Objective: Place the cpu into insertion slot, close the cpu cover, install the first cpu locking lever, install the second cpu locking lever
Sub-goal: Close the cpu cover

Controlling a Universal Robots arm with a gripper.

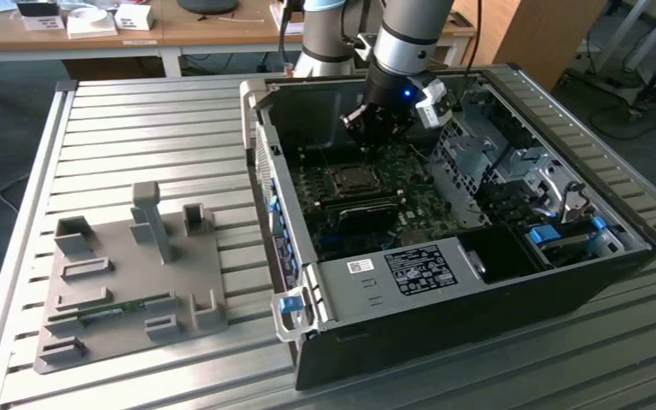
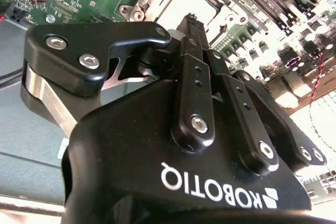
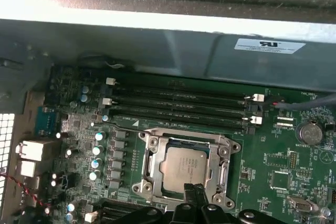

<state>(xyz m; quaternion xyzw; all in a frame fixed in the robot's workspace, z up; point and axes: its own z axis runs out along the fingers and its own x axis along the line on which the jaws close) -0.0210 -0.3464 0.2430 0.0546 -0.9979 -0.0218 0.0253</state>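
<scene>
The cpu [image 3: 181,165] lies flat in its socket on the green motherboard [image 3: 283,166], its silvery top showing through the window of the cpu cover [image 3: 224,167]. The cover lies down flat around the chip. A thin metal lever rod [image 3: 115,126] runs out from one corner of the socket. My gripper [image 3: 195,195] hangs just above the socket's edge, its black fingers [image 2: 195,72] pressed together with nothing seen between them. In the exterior view the gripper [image 1: 376,141] is inside the open computer case, just behind the socket [image 1: 351,179].
Dark memory slots [image 3: 178,106] run beside the socket, and a coin battery [image 3: 308,132] sits further along. Case walls [image 1: 262,171] and a drive cage [image 1: 499,162] ring the board. A grey fixture plate [image 1: 134,273] lies on the slatted table at the exterior view's left.
</scene>
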